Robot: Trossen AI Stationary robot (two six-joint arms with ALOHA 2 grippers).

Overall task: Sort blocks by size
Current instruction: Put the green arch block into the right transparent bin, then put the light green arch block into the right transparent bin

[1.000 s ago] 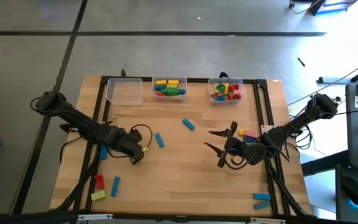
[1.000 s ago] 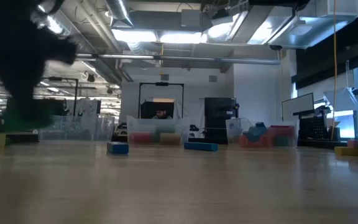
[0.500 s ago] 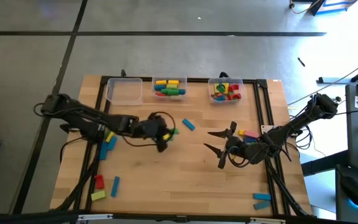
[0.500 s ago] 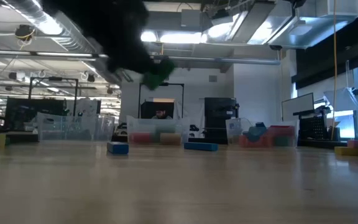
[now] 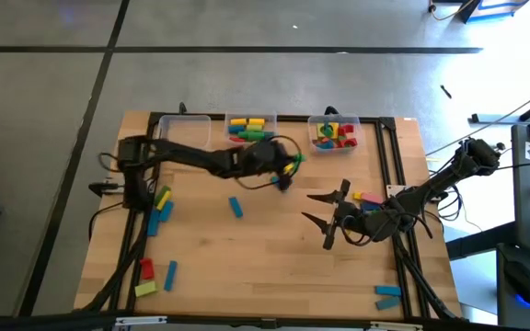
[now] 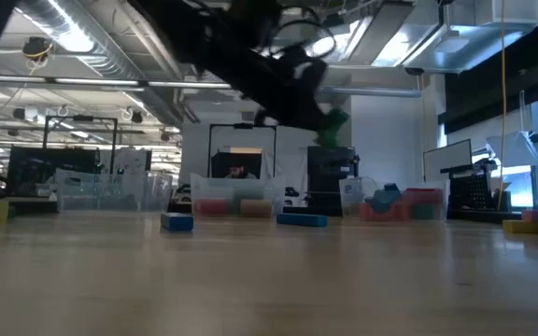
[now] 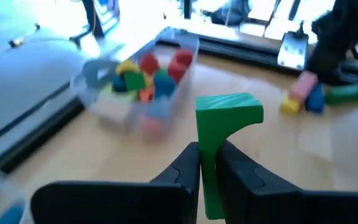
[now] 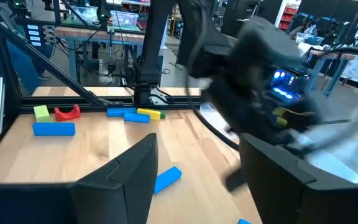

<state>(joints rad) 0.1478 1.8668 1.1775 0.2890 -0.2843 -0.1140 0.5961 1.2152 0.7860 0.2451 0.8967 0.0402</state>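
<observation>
**Sorting partly done, one green block in transit**

Your left gripper (image 7: 209, 163) has its fingers clamped on a green block (image 7: 227, 112), held up off the desk (image 5: 274, 248), with the right-hand bin (image 5: 334, 133) just ahead of the fingertips. That bin and the middle bin (image 5: 251, 129) already hold mixed blocks; the left bin (image 5: 184, 135) looks empty. Plenty left: a blue block (image 5: 236, 207) lies on the desk behind the left fingers, yellow and blue ones (image 5: 161, 204) sit back by the left arm's base, more (image 5: 155, 276) in the near left corner. Your right gripper (image 5: 325, 213) waits with fingers spread, nothing between them, a pink and blue cluster (image 5: 368, 199) close behind it, two blue blocks (image 5: 386, 296) in the near right corner.
</observation>
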